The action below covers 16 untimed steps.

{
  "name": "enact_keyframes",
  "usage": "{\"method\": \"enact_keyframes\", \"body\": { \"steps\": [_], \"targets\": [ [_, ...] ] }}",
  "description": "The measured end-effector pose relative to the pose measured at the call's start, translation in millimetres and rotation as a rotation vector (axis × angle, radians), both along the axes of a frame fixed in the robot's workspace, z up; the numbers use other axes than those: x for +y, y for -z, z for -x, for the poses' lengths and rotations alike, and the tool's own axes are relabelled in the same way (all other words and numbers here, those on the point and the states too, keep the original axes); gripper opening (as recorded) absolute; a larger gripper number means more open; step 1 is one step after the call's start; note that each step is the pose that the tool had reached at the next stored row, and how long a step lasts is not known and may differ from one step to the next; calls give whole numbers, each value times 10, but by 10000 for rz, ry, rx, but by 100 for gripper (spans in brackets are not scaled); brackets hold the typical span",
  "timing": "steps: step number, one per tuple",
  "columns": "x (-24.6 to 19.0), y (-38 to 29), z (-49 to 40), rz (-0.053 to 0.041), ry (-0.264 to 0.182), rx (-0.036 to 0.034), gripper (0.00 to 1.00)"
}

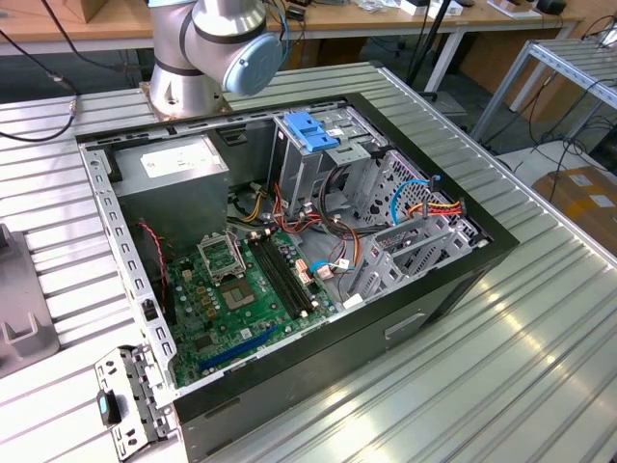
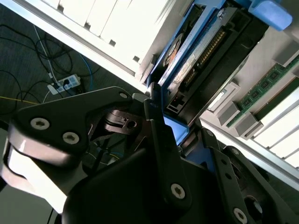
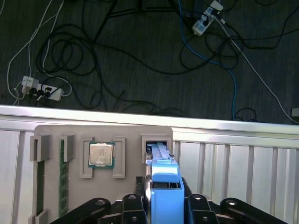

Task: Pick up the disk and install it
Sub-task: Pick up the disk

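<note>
- One step looks roughly half done: my gripper (image 3: 166, 198) is clamped on the disk (image 3: 161, 161), with a finger pressed against each side of its carrier.
- Disk stands on edge, far end at a slot of the grey holder plate (image 3: 126, 133), near the CPU (image 3: 102, 154); can't tell if it's lifted free.
- Install not yet done: the disk isn't in the open computer case (image 1: 434, 299).
- Disk is a flat grey-metal slab in a smooth light-blue plastic frame; plate is matte; table (image 1: 540, 338) is ribbed aluminium.
</note>
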<state>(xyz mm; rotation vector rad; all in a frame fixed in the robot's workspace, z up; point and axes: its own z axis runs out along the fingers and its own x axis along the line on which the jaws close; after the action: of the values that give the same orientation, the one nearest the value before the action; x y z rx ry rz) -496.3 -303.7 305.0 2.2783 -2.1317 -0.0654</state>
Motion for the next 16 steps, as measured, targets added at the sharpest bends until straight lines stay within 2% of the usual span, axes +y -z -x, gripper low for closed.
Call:
{"method": "enact_keyframes", "body": {
  "steps": [16],
  "targets": [
    [0,-40,0,0,1,1,37]
  ]
}}
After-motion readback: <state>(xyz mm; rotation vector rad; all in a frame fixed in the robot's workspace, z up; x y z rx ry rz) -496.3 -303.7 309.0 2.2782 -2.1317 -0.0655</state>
